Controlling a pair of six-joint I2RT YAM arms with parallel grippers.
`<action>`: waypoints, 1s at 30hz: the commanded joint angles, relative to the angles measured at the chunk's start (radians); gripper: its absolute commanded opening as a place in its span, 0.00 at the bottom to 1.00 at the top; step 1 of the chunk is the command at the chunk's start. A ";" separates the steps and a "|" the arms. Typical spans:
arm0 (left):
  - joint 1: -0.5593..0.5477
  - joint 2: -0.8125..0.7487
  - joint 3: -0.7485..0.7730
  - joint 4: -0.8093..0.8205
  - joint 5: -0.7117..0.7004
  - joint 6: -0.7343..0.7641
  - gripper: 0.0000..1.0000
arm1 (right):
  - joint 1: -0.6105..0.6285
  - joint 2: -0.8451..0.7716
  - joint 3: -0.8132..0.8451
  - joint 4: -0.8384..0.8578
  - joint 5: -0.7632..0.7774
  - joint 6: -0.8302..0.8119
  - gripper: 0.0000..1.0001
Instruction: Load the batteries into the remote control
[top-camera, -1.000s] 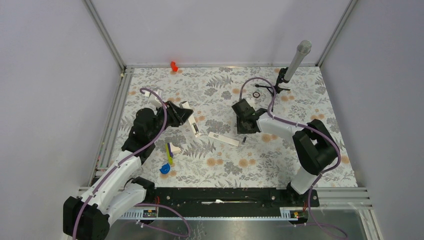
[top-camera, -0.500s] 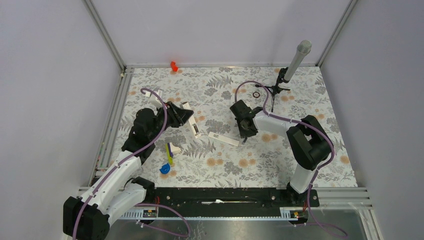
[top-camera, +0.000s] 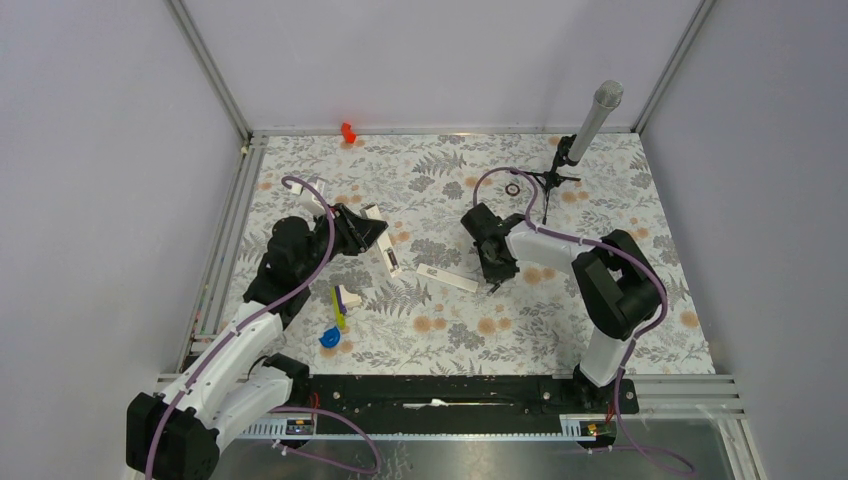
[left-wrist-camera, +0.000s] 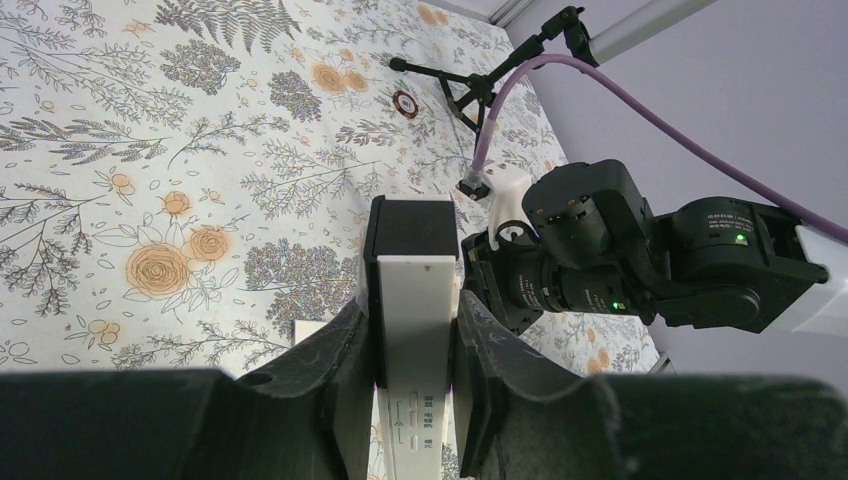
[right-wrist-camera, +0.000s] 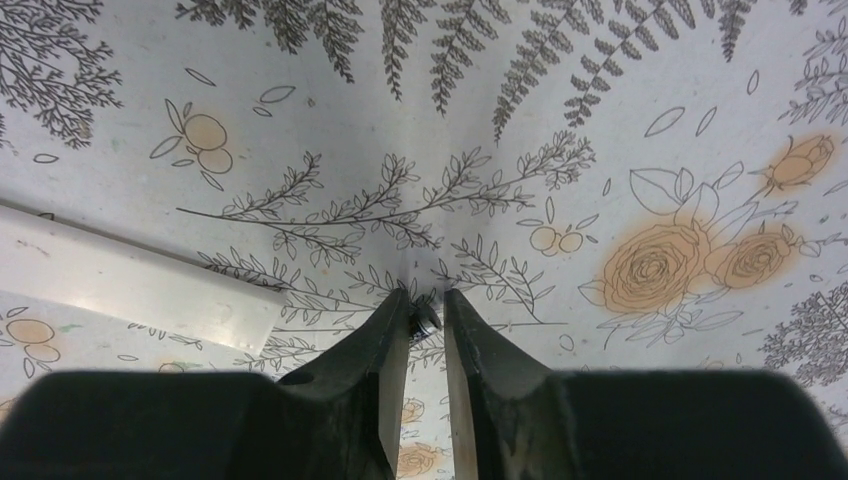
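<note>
The table is flat and square, its matt top printed with grey ferns and orange flowers. It is walled by plain pale panels and edged with ribbed aluminium rails at the left and near sides. At the far right corner a thin black tripod carries a rough grey rod, tilted outward. The left gripper is clamped on the remote control — a smooth white bar with a boxy black end pointing away and faint grey marks on its near end, the lowest part cut off by the frame. A flat glossy white strip lies mid-table, with open tabletop along both long sides. The right gripper stands just off that strip's end, fingers narrow on a battery — only a dark, glinting round end shows, its length hidden between the black fingertips
</note>
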 joint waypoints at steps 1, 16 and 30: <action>0.005 -0.011 -0.001 0.082 0.010 0.010 0.00 | -0.010 -0.047 0.022 -0.053 0.011 0.044 0.32; 0.049 -0.101 0.015 0.019 -0.052 -0.005 0.00 | -0.035 -0.119 0.082 -0.069 -0.284 -0.591 0.52; 0.142 -0.112 0.029 -0.034 0.017 -0.025 0.00 | 0.040 0.057 0.174 -0.251 -0.255 -0.731 0.55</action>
